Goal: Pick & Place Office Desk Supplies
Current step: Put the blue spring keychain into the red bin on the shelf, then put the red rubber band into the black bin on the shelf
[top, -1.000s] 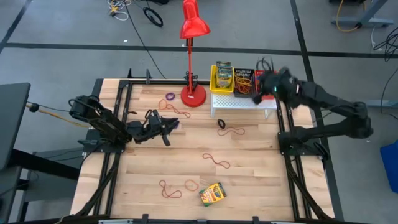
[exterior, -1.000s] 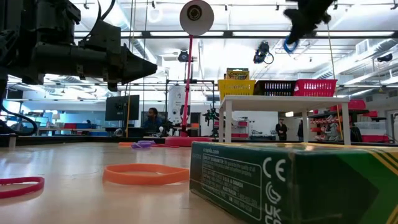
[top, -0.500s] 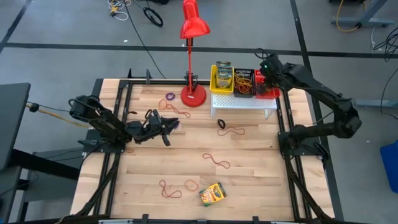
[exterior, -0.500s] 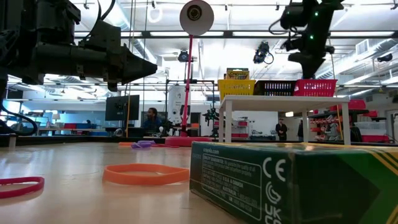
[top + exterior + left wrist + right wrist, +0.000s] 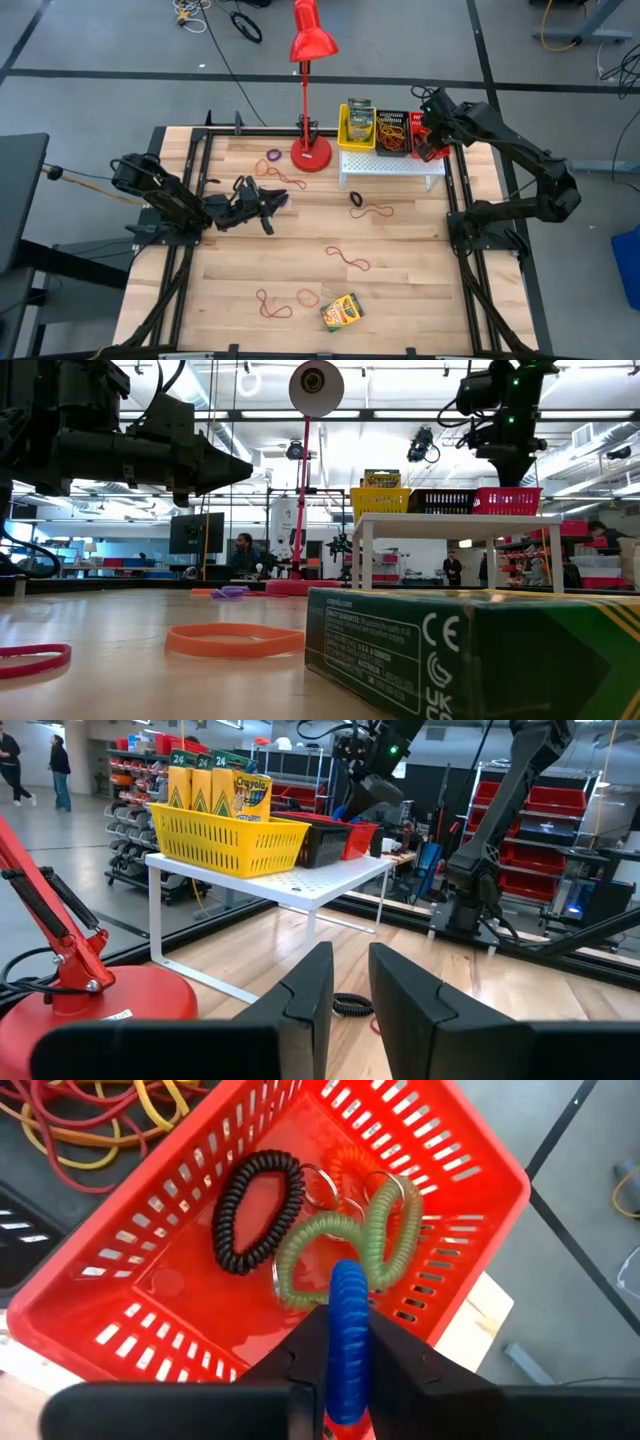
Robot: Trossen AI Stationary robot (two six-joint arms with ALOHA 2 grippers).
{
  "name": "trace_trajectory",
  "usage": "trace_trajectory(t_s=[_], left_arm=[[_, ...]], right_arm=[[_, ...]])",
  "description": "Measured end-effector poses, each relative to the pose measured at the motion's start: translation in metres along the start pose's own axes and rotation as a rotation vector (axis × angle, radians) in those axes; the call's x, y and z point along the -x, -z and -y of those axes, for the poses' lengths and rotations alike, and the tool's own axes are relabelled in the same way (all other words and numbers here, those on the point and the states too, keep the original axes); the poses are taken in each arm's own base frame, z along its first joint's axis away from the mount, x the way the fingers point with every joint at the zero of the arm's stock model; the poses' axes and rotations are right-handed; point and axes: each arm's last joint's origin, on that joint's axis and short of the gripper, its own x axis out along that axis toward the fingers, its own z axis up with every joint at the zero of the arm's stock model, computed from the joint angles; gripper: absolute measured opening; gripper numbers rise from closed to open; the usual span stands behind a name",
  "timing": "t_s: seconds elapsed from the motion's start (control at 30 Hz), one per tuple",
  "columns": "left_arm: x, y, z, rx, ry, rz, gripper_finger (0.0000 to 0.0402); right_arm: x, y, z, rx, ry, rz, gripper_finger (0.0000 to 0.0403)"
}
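- Fingers of the right gripper (image 5: pixel 347 1380) are clamped on a blue coiled loop (image 5: pixel 349 1335), which stands up between them at the lower middle of the right wrist view.
- Directly past that loop lies a red basket (image 5: pixel 470 1190), filling most of the frame; inside it are a black coiled loop (image 5: pixel 258 1210), a green coiled loop (image 5: pixel 345 1245) and an orange one (image 5: pixel 350 1162) with metal rings.
- In the high view the right gripper (image 5: pixel 432 125) sits at the upper right, over the red basket on the white perforated stand (image 5: pixel 390 165).
- Beside the red basket, in the upper left corner of the right wrist view, a black basket holds a tangle of rubber bands (image 5: pixel 95 1125) in red, orange and yellow.
- At the left end of the stand a yellow basket (image 5: pixel 225 840) holds crayon boxes (image 5: pixel 250 795) standing upright.
- A red desk lamp (image 5: pixel 310 60) stands just left of the stand in the high view.
- The left gripper (image 5: pixel 345 995) waits at the left middle of the table, fingers a narrow gap apart and holding nothing.
- Loose on the wooden table (image 5: pixel 420 290): a black coiled loop (image 5: pixel 357 199) below the stand, thin red bands around the centre and lower left, an orange band (image 5: pixel 235 640), and one crayon box (image 5: pixel 341 312) lying flat at the lower middle.
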Motion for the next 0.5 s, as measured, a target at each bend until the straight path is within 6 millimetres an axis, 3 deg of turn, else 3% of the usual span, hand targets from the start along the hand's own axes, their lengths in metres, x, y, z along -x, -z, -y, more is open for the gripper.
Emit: trace_trajectory(t_s=[0.37,0.5], left_arm=[[-0.0001,0.0,0.0,0.0,0.0,0.0,0.0074],[-0.0001,0.0,0.0,0.0,0.0,0.0,0.0074]], right_arm=[[0.001,0.001,0.0019,0.035,0.076,-0.005,0.0157],[0.01,0.0079,0.0028,0.058,0.092,0.009,0.0152]])
